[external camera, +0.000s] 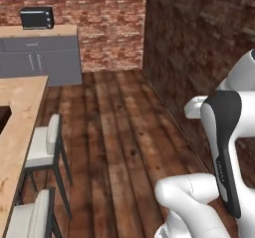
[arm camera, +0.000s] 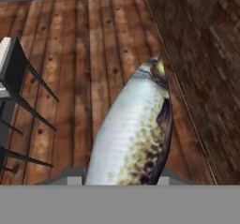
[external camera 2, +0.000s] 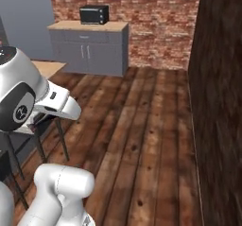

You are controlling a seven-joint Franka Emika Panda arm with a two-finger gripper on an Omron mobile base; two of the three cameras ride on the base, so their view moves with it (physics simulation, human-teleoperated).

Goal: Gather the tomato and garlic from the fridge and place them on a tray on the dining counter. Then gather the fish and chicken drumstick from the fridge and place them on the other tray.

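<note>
Fish carried in the hand, over the wooden kitchen floor.

The plank floor [arm camera: 93, 54] spreads beneath the hand, with the dark brick wall [arm camera: 201, 54] on one side of it and dark-legged stools [arm camera: 18, 92] on the other; in the left base view a pale wooden counter [external camera: 20, 127] runs beside those stools [external camera: 47, 145]. The silvery, speckled fish [arm camera: 133, 129] rises from between the fingers of the gripper [arm camera: 122, 181], clamped on its lower end, its head pointing away from the hand.
</note>
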